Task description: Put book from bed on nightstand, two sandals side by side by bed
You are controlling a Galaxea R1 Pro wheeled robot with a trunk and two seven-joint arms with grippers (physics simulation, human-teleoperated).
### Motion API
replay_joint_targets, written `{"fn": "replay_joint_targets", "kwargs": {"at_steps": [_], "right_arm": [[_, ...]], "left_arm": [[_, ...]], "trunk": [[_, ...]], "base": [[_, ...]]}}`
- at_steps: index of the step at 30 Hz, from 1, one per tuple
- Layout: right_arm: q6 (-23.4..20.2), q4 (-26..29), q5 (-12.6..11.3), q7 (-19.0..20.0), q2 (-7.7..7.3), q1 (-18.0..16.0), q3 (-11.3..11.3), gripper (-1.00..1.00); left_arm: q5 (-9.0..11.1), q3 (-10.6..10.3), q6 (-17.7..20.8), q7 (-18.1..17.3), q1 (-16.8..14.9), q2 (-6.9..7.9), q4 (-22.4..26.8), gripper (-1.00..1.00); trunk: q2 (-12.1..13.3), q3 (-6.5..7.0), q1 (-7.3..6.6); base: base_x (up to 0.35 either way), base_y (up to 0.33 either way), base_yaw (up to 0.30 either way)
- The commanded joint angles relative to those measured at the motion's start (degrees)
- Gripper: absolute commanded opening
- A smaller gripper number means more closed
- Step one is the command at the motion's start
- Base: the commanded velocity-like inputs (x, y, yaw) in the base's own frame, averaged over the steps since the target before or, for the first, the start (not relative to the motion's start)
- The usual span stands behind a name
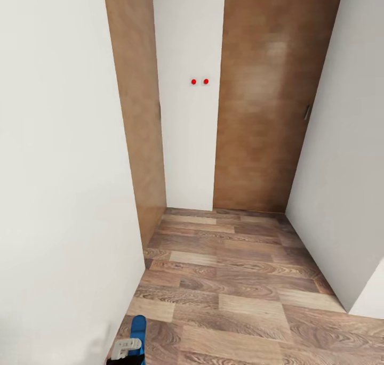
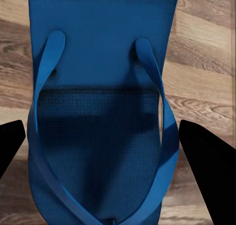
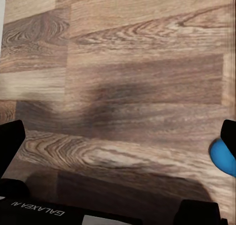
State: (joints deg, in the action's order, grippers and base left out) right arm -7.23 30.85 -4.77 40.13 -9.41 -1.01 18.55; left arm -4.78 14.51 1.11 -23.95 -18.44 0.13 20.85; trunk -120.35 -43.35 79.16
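Corridor: bare plank floor [image 1: 240, 295] between white walls [image 1: 58, 168].
Doors: two, brown [image 1: 266, 98].
Sandal [image 2: 101, 112]: one, near left, clamped in left claw [image 2: 101, 141].
Right claw [image 3: 118, 141]: apart, above floor.

Left gripper [image 2: 101, 136] fingers [image 2: 204, 156] clamp the sandal [image 2: 98, 52].

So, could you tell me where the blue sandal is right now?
The sandal sits between the left gripper's fingers above the wood floor; in the head view its blue tip shows at the bottom left, beside the white wall.
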Motion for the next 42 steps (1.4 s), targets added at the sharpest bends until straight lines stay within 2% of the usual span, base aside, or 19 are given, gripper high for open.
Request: {"fn": "replay_joint_targets", "kwargs": {"at_steps": [1,42], "right_arm": [[-0.59,0.00,-0.50,0.28,0.01,-0.04,0.17,1.00],[-0.59,0.00,-0.50,0.27,0.01,-0.04,0.17,1.00]], "left_arm": [[-0.49,0.48,0.12,-0.39,-0.02,-0.04,0.07,-1.00],[-0.49,0.52,0.12,-0.39,-0.01,-0.01,0.07,-1.00]], "trunk": [[-0.03,-0.06,-0.01],[-0.03,-0.08,-0.01]], "base": [[0.005,0.001,-0.263],[0.011,0.008,-0.281]]}}
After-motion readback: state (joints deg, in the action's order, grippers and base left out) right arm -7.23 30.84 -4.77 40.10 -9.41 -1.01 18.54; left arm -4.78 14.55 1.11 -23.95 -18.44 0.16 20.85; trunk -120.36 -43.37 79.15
